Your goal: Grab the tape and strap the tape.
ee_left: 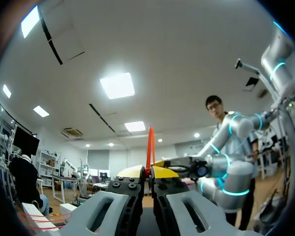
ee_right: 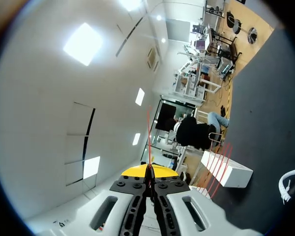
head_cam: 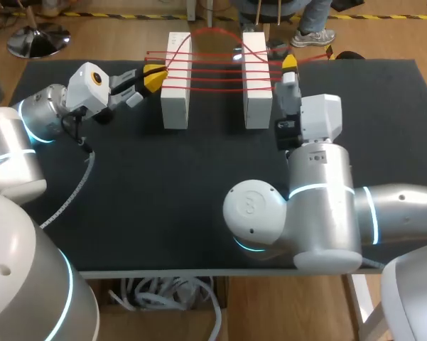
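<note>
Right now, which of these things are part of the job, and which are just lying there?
Part of the job:
- tape, red, strung between the two blocks
- left block and right block
- left gripper and right gripper, each shut on the tape

Just lying about:
- cable trailing over the table by the left arm

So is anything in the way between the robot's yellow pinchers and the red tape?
Nothing visible is. The left gripper and the right gripper each already pinch the thin red tape between their yellow tips, right beside the two white rectangular blocks that it is strung across.
</note>
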`<action>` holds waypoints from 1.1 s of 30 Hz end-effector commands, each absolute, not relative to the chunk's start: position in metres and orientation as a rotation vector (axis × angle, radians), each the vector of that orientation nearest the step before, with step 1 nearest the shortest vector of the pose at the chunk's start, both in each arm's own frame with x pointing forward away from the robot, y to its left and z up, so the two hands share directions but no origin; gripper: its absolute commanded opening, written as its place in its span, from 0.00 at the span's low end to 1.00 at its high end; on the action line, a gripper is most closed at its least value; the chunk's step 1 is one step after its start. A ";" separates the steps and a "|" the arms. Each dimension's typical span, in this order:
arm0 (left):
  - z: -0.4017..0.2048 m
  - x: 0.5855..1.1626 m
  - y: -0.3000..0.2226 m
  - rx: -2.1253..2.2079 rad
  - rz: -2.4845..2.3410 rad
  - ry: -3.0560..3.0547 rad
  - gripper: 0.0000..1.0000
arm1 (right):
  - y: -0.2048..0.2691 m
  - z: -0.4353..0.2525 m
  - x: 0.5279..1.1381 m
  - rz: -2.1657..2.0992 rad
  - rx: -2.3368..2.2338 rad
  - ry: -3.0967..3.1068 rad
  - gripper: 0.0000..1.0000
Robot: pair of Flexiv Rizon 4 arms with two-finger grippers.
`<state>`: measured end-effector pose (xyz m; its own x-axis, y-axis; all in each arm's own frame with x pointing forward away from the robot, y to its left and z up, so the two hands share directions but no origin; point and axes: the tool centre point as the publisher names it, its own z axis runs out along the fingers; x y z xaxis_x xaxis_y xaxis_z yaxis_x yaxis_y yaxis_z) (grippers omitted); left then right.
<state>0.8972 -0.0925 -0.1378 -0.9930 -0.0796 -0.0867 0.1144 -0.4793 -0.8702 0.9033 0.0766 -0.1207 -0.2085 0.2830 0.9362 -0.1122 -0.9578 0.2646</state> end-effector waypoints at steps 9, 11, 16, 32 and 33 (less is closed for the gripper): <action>-0.110 0.898 -0.069 0.123 -2.281 1.939 0.00 | 0.077 -0.120 0.903 2.249 1.794 0.201 0.00; -0.109 0.898 -0.067 0.134 -2.216 2.028 0.00 | 0.077 -0.120 0.903 2.249 1.794 0.201 0.00; -0.105 0.898 -0.065 0.131 -2.064 2.221 0.00 | 0.077 -0.120 0.903 2.249 1.794 0.201 0.00; -0.107 0.904 -0.064 0.082 -1.643 2.639 0.00 | 0.077 -0.120 0.903 2.249 1.794 0.201 0.00; -0.107 0.904 -0.064 0.085 -1.644 2.637 0.00 | 0.077 -0.120 0.903 2.249 1.794 0.201 0.00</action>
<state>0.9056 -0.0634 -0.1121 -0.9979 0.0291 -0.0584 0.0640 0.2675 -0.9614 0.9029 0.0776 -0.1219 -0.2099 0.2828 0.9359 -0.1145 -0.9578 0.2637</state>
